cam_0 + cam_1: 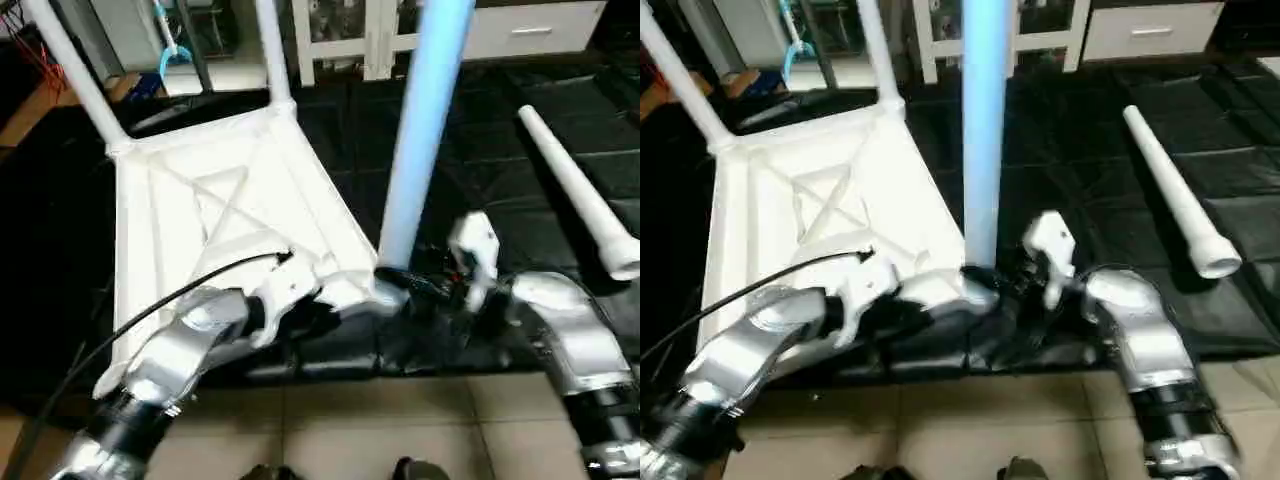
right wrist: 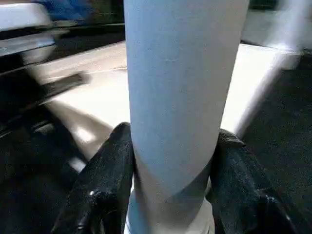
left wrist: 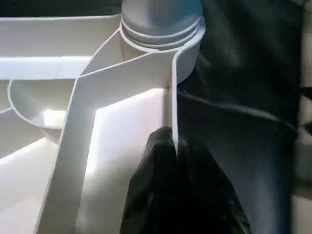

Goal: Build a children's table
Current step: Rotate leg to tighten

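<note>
On a table covered with a black sheet in front of the robot, the white tabletop [image 1: 215,215] lies upside down, its X-ribbed underside facing up. Two legs already stand in the far corners, one at the far left [image 1: 75,70] and one at the far right [image 1: 272,50]. A third leg [image 1: 425,130] stands upright in the near right corner socket [image 3: 161,29], and the robot works on it with both arms. The left gripper [image 3: 173,146] is pinched shut on the thin side wall of the tabletop just beside that socket, most likely to keep the top from sliding or twisting. The right gripper [image 2: 170,161] has its two black fingers [image 2: 105,180] set on either side of the leg's base, touching it, apparently gripping it to turn or press it home. Ridged rings at the leg's foot sit at the socket's rim, so the leg may not be fully seated. The fourth leg [image 1: 580,195] lies loose on the sheet, well apart to the right, its wide end pointing toward the robot, waiting for the last empty corner.
</note>
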Robot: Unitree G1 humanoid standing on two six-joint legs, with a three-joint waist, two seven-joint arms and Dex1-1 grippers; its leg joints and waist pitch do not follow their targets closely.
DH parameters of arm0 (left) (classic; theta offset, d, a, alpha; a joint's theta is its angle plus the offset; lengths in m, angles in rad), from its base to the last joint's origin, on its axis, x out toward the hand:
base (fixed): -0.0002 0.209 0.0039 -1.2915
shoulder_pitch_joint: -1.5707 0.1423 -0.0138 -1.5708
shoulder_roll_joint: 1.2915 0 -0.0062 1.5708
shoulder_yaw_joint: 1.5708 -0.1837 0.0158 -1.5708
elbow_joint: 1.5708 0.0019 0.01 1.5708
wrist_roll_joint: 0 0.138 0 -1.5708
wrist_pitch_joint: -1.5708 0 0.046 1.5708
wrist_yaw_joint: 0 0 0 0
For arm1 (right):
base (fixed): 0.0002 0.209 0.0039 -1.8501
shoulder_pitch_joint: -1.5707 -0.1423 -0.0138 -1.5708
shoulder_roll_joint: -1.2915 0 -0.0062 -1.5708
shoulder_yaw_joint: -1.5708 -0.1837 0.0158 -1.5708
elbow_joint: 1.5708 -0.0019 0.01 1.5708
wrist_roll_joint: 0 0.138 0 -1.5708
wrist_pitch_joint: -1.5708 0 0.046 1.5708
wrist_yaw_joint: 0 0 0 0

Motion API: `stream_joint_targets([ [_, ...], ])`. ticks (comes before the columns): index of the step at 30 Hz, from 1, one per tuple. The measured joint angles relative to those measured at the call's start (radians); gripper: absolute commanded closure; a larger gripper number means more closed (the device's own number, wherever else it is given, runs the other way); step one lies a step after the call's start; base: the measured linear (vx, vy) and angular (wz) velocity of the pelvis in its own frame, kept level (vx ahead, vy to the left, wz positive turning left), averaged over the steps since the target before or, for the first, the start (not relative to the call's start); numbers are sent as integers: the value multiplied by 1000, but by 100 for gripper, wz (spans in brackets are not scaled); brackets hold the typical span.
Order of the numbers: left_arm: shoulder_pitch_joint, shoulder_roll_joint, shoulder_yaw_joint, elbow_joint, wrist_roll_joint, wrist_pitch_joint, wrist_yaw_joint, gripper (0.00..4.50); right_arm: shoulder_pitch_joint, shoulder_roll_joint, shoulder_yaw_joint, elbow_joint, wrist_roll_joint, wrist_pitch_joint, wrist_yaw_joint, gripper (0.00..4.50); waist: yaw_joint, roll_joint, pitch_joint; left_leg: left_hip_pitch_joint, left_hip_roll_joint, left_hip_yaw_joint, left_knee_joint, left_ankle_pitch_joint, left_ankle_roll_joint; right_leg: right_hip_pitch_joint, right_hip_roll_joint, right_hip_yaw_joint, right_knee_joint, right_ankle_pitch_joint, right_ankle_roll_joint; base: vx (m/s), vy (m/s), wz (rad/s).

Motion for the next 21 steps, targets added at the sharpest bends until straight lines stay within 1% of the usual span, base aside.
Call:
stream_joint_targets([
  [2,-19,-34,0,37,16,-3,48,450,-7,41,-3,5,-32,7,-105,265,-10,0,0,0,-1,-1,0,0,0,-1,0,0,-1,-4,7,-65,0,-5],
  [3,-31,-53,1,56,24,-4,74,450,-10,61,-4,9,-50,8,-160,265,-11,-1,0,0,-1,-2,0,0,0,-1,0,-1,-3,-6,10,-65,8,-6],
  [4,-52,-81,4,91,41,-4,119,450,-23,98,-7,21,-81,9,-253,265,-13,0,1,0,-1,-3,-1,0,0,-2,0,-2,-6,-8,13,-65,8,-6],
  [6,-79,-124,8,136,63,-7,183,450,-38,143,-11,40,-116,9,-379,265,-18,2,3,-1,-1,-7,-5,0,0,-2,0,-8,-18,-10,16,-76,22,-14],
  [7,-96,-150,9,168,73,-13,224,450,-45,187,-25,48,-137,9,-467,266,-21,4,5,-3,-1,-13,-7,0,0,1,-2,-22,-31,-11,16,-77,27,-16],
  [8,-104,-164,10,183,80,-16,246,450,-49,205,-28,52,-149,9,-515,266,-22,8,7,-3,-1,-18,-11,0,0,4,-3,-30,-42,-11,15,-72,36,-13],
  [9,-108,-175,10,193,83,-21,264,450,-53,217,-29,56,-154,9,-549,266,-25,13,10,-2,-1,-23,-15,0,0,11,-3,-40,-56,-12,14,-59,37,-8],
  [10,-115,-183,9,207,89,-33,277,450,-58,235,-33,60,-165,5,-586,266,-30,19,16,-1,-1,-28,-22,0,0,19,-5,-56,-70,-14,12,-59,37,-8],
  [11,-122,-186,10,218,91,-39,281,450,-66,249,-39,72,-168,-5,-604,266,-34,20,19,0,-2,-28,-29,0,0,20,-9,-61,-71,-20,7,-61,26,-3],
  [13,-129,-191,10,227,95,-44,290,450,-69,256,-48,80,-166,-18,-612,266,-31,17,25,3,-5,-19,-41,0,0,18,-16,-64,-59,-28,-2,-63,-11,13],
  [14,-129,-191,10,228,99,-50,290,450,-69,258,-49,86,-164,-32,-609,266,-28,7,32,15,-4,1,-50,0,0,14,-19,-53,-47,-30,-6,-31,-61,20],
  [15,-128,-190,11,228,101,-53,290,450,-69,257,-49,90,-162,-38,-601,266,-30,3,36,21,-7,5,-51,-4,-2,9,-21,-57,-55,-30,-4,0,0,0],
  [16,-123,-188,11,227,101,-58,288,450,-76,254,-49,98,-159,-40,-586,266,-28,8,40,22,-5,-3,-38,-27,-2,15,-36,-93,-76,-30,-3,0,0,0],
  [17,-117,-184,13,220,100,-63,281,450,-81,250,-49,100,-149,-41,-561,266,-32,30,45,15,5,-21,-36,-37,4,36,-39,-144,-105,-31,0,47,38,-30],
  [18,-115,-178,12,212,98,-66,269,450,-78,239,-52,97,-136,-47,-532,266,-28,47,55,10,21,-45,-36,-38,2,58,-40,-182,-94,-46,13,228,80,-27],
  [19,-116,-171,3,204,98,-70,257,450,-56,225,-59,82,-122,-60,-498,231,-18,45,58,5,14,-45,-29,-34,-6,69,-51,-152,16,-85,-3,228,80,-27],
  [20,-114,-165,-5,190,102,-76,246,450,-46,216,-66,77,-109,-72,-473,231,-1,20,50,4,8,-16,-33,-33,-8,86,-53,-108,65,-93,-12,188,-31,8],
  [21,-114,-155,-2,181,102,-84,235,450,-52,206,-68,73,-97,-78,-452,210,4,-1,39,0,-1,-8,-35,-30,-13,82,-49,-73,80,-121,43,72,-140,3],
])
